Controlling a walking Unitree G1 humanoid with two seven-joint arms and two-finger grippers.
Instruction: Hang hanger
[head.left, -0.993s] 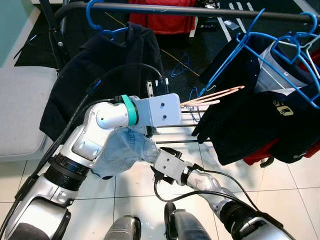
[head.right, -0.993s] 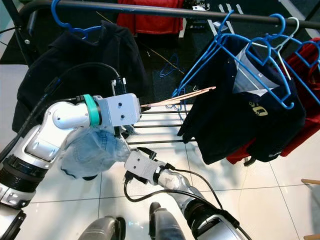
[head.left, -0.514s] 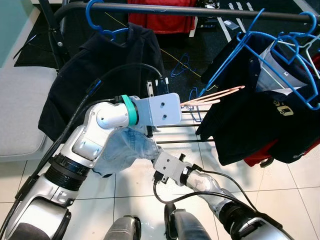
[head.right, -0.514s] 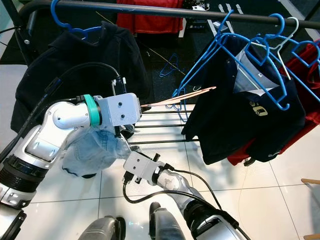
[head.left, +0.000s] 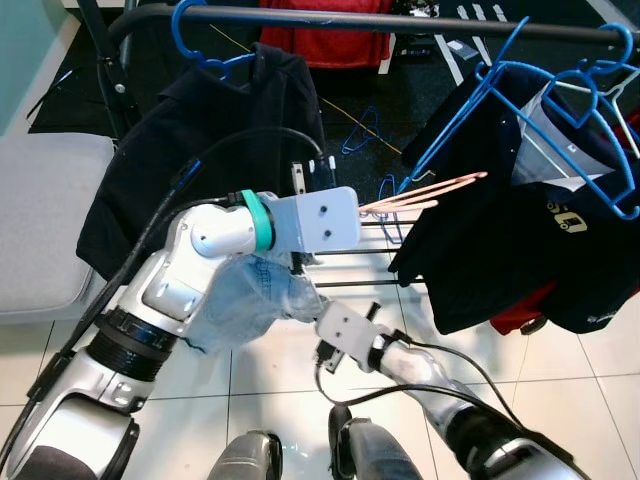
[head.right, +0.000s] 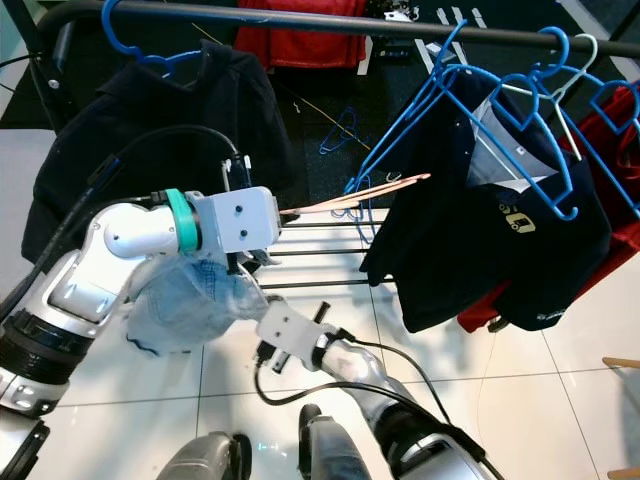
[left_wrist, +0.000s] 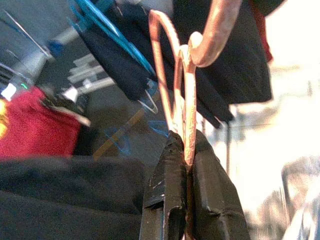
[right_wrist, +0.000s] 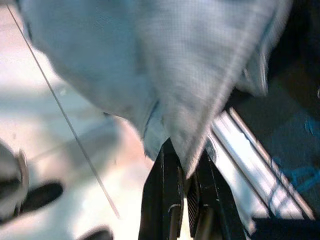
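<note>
Nearest, low over the white tiled floor (head.left: 270, 385): right tool (right_wrist: 187, 172) clenched on the lower hem of the pale denim garment (head.left: 245, 305), as the right wrist view shows, cloth pinched between the two black fingers (right_wrist: 162, 190).

Just above: left tool (left_wrist: 184, 150) clamped on the copper wire hanger (head.left: 425, 195), wire nipped between the fingertips in the left wrist view, hook curling out beyond them. From the head views, hanger poking forward from the left wrist housing toward the dark garments (head.left: 510, 240) on blue hangers (head.left: 560, 90), its tip close beside them; contact impossible to judge. Denim draped below the left wrist, held by the right tool, not hung on the bare hanger.

Farthest: black rail (head.left: 400, 20) of the rack, running across the top, with a black jacket (head.left: 200, 140) on a blue hanger to the left and a bare stretch between the two clusters.

Likely step: lifting the hook up to the rail. To do well:
- Raise the left wrist well above the present level before reaching forward; hook now sits far below the rail.
- Aim for the open stretch, clear of the blue hangers, to avoid snagging wire on wire.
- Turn the hook's opening downward over the rail, then lower until seated.
- Keep the hem held, clear of the hanger, until the hook bears.
- Loosen the left grip last.
</note>
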